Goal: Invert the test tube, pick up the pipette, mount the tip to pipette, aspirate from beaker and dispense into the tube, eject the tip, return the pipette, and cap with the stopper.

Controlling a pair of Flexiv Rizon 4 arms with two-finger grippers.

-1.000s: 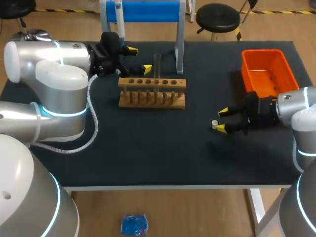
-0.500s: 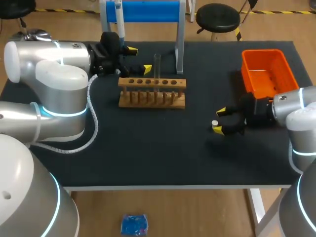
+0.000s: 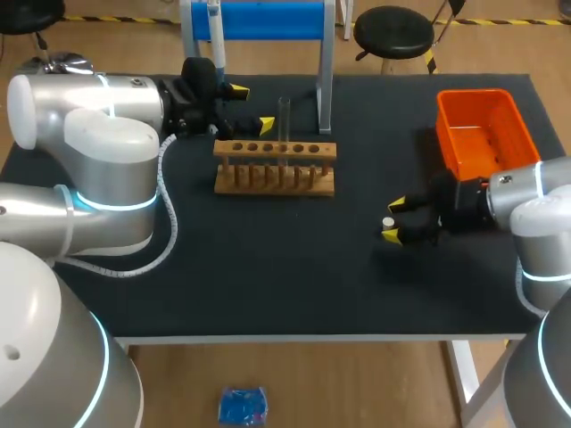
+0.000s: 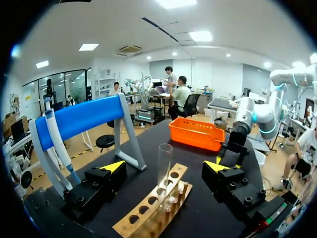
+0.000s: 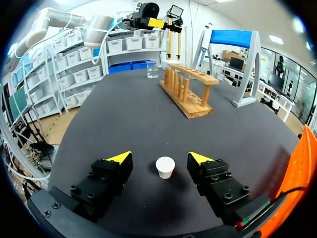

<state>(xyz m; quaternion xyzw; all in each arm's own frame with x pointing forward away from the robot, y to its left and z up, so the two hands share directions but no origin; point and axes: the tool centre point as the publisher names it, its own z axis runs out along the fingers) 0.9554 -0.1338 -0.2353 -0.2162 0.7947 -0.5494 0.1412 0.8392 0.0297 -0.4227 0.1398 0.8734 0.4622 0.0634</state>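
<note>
Table (image 3: 268,267): flat, matte black top.
Rack (image 3: 275,167): pale wood, two long bars on pegs, with a row of round holes along the upper bar.
Test tube (image 3: 285,120): clear glass, slim and straight, standing upright with its mouth up in a hole of the rack.
Stopper (image 3: 388,223): small, white and tapered, wide end up, standing on the bare table well apart from the rack.
Bin (image 3: 470,94): bright orange plastic, rectangular, at the far right of the table.
Stand (image 3: 259,20): blue bar on pale legs behind the rack, with the pipette (image 3: 214,27) hanging at its left end.
Beaker (image 5: 152,72): small, clear glass, seen past the rack's far end in the right wrist view.
Change: the right arm had crept a little toward the stopper over the last second. The left arm, rack and test tube were as before.
Right pincer (image 5: 159,157): fingers wide apart and low over the table, the stopper (image 5: 165,167) between them and touching neither. It held nothing.
Left pincer (image 4: 164,166): fingers wide apart at the rack's left end, the test tube (image 4: 164,166) just ahead and untouched. It held nothing.
</note>
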